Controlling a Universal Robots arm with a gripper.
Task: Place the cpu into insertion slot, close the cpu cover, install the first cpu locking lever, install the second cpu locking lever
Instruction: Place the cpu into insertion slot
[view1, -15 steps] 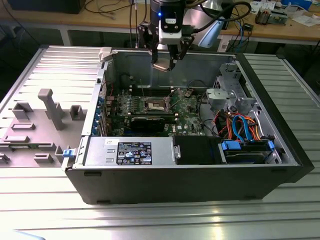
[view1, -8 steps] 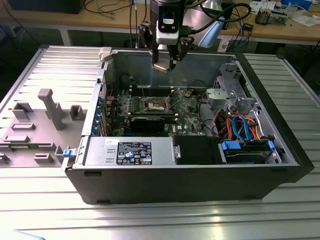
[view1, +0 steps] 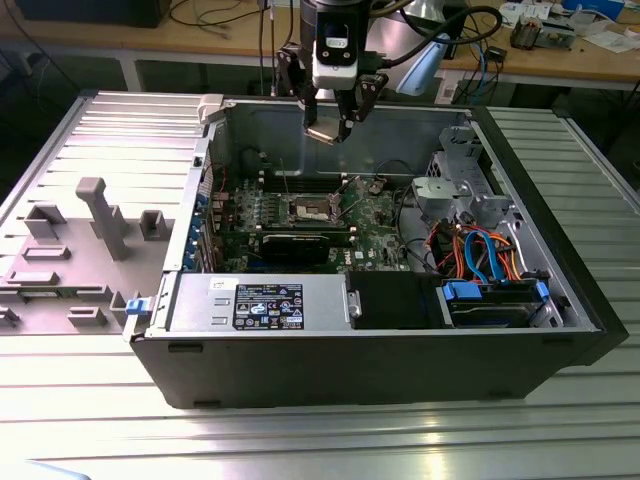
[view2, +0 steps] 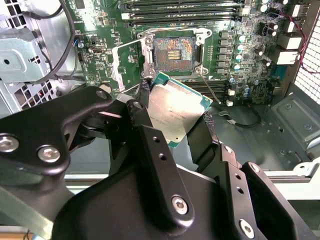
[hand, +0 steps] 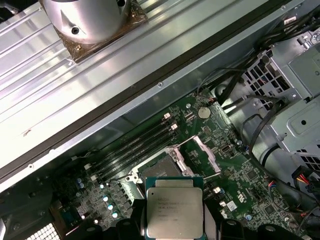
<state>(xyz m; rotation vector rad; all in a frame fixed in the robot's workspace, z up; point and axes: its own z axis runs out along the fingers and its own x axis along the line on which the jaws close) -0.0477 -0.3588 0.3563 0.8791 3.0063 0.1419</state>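
**ITEM: CPU in the hand, above the open socket**

**Hand** (view1: 335, 122): Closed to the width of the chip, its two black fingers (view2: 142, 117) bearing on opposite edges of the cpu (view2: 175, 112). You have nothing else in the grip.

**CPU:** Carried clear above the insertion slot (view2: 173, 52) and touching nothing on the board. Its dull metal top faces the wrist cameras. The edge grip appears chosen to keep the contact side off the fingers and facing the socket.

**Insertion slot:** Empty, with its gold contact field exposed. In the first wrist view the chip hangs over the slot's near edge, not yet squared up with it.

**CPU cover** (hand: 199, 155): Swung open, standing to one side of the insertion slot, so the recess is free to receive the chip.

**Locking lever** (view2: 212, 92): A thin wire rod beside the insertion slot, which looks released. I cannot make out the second lever.

**Container, computer case** (view1: 350, 372): Lies open on the ribbed metal surface (view1: 300, 440).
- Green motherboard (view2: 100, 35), carrying the insertion slot.
- Memory slots (view2: 185, 7), just beyond the insertion slot.
- Power supply (view1: 260, 303), well apart from the insertion slot.
- Drive bay with coloured cables (view1: 485, 255), well apart from the insertion slot.
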